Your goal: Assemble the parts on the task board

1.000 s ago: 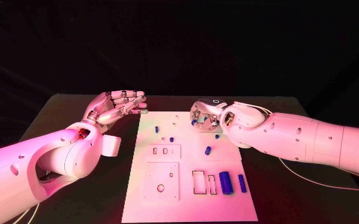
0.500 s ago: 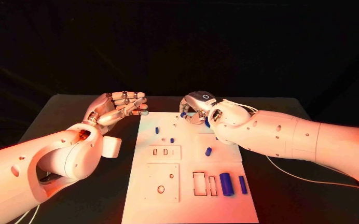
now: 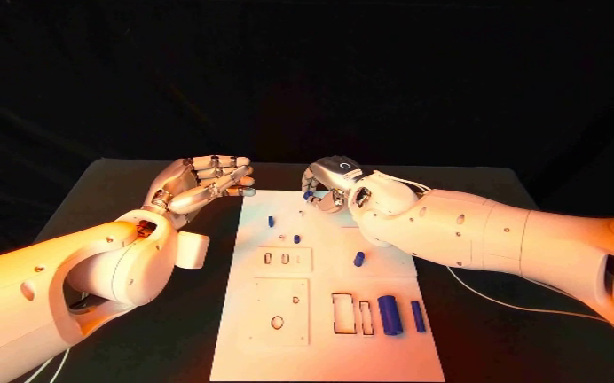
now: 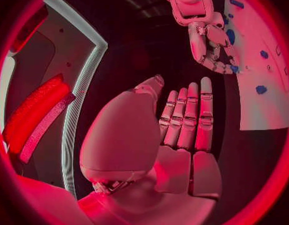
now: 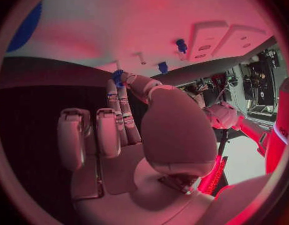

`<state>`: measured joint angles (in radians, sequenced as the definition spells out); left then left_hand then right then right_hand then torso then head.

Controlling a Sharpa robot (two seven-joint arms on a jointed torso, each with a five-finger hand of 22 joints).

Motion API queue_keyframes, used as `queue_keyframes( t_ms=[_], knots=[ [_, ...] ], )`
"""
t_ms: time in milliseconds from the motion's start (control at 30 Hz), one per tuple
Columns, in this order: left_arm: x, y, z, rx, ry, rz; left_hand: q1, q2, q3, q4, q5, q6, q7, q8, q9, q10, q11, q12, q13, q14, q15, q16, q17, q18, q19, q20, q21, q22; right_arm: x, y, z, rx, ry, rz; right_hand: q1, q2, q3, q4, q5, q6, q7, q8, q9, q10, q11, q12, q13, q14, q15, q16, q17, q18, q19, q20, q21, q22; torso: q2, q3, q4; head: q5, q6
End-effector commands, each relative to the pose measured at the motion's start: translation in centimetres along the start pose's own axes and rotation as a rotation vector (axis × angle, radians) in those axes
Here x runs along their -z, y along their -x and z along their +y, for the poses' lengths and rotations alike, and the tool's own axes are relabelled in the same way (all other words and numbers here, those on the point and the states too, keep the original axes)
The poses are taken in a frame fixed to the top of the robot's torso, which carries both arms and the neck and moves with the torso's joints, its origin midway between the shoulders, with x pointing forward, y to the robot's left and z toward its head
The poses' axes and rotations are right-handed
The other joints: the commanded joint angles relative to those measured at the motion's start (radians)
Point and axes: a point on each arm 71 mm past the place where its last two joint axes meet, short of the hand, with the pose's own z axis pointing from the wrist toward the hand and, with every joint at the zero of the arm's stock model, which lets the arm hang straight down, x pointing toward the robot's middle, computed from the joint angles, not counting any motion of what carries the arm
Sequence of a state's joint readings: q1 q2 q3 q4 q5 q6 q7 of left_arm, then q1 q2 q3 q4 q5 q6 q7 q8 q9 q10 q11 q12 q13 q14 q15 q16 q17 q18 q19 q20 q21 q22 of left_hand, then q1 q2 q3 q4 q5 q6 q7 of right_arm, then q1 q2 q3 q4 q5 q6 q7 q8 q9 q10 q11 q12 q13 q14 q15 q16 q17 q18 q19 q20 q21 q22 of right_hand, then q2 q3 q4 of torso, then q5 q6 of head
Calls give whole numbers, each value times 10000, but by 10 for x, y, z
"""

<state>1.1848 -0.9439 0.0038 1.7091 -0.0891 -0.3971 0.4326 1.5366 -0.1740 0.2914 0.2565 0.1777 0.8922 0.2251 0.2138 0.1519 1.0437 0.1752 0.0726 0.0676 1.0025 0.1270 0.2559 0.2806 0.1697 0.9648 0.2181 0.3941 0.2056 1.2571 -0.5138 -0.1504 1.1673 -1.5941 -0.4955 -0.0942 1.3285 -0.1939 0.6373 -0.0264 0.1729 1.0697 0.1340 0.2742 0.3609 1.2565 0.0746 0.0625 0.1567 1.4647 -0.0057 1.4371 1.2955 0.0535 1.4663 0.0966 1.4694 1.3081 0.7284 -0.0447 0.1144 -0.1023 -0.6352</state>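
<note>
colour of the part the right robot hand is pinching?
Blue part, clearest in the right wrist view.

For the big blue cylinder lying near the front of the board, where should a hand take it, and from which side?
Probably from above, at the middle of the big blue cylinder, with fingers on its two long sides. It lies flat on the task board, a thinner blue piece close on one side and a slot on the other, so fingers must stay narrow.

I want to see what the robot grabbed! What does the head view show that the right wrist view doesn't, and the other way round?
Head view: the long white right arm and the open slots at the board's near end. Right wrist view: up close, fingers pinching the small blue part. Both: the right hand at the white task board.
</note>
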Motion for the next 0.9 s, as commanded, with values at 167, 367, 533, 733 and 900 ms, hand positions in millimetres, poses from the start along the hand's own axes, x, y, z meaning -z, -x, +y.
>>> queue_keyframes(
  t_ms=[167, 367, 533, 733, 900],
  knots=[
    [-3, -4, -7, 83, -166, 254, -24, -7, 1, -29, -40, -78, 76, -35, 12, -19, 20, -59, -6, -2, 2, -10, 8, 81, 10, -16, 63, 10, -3, -4, 2, 124, 129, 167, -11, -43, 25, -42, 26, -4, 6, 33, 22, 134, -90, 24, 112, 564, -58, 43, -1, -164, 165, -34, 46, 997, 43, -19, 15, 23, -20],
    [-3, -4, -8, 70, -187, 260, -24, -3, 6, -41, -46, -77, 77, -37, 15, -19, 20, -59, -5, -8, 3, -14, 24, 77, -7, -18, 89, 27, -4, -6, 1, 145, 112, 321, -42, -59, 27, -37, 15, -28, 11, 25, 33, 119, -83, 17, 112, 561, -52, 39, -18, -155, 141, -29, 23, 958, 40, -32, 14, 37, -57],
    [-4, -4, -9, 65, -194, 260, -26, -4, 4, -42, -51, -78, 76, -37, 16, -19, 21, -59, -5, -10, 4, -15, 28, 76, -11, -18, 94, 31, -5, -7, 2, 142, 114, 422, -98, -92, 28, -29, -9, -78, 22, 4, 51, 81, -67, 3, 108, 553, -40, 29, -50, -145, 115, -19, -2, 921, 40, -37, -1, 41, -69],
    [-4, -4, -9, 57, -199, 255, -32, -6, 2, -44, -60, -79, 77, -39, 17, -21, 22, -60, -4, -13, 5, -17, 34, 74, -18, -18, 103, 36, -7, -9, 1, 127, 82, 494, -283, -233, 100, 10, -78, -387, 154, -163, 73, -411, 67, -38, -4, 505, 79, -31, -196, -65, -104, 57, -230, 568, 39, -41, 8, 37, -79],
    [-5, -3, -9, 47, -200, 241, -32, -6, 2, -44, -61, -79, 77, -39, 17, -21, 22, -60, -4, -13, 5, -17, 35, 74, -18, -18, 104, 37, -8, -10, 1, 95, 76, 577, -461, -479, 159, 38, -124, -795, 321, -421, 92, -1228, 291, -17, -273, 334, 264, -328, -776, 134, -620, 241, -816, -293, 42, -45, 7, 56, -81]
  ],
)
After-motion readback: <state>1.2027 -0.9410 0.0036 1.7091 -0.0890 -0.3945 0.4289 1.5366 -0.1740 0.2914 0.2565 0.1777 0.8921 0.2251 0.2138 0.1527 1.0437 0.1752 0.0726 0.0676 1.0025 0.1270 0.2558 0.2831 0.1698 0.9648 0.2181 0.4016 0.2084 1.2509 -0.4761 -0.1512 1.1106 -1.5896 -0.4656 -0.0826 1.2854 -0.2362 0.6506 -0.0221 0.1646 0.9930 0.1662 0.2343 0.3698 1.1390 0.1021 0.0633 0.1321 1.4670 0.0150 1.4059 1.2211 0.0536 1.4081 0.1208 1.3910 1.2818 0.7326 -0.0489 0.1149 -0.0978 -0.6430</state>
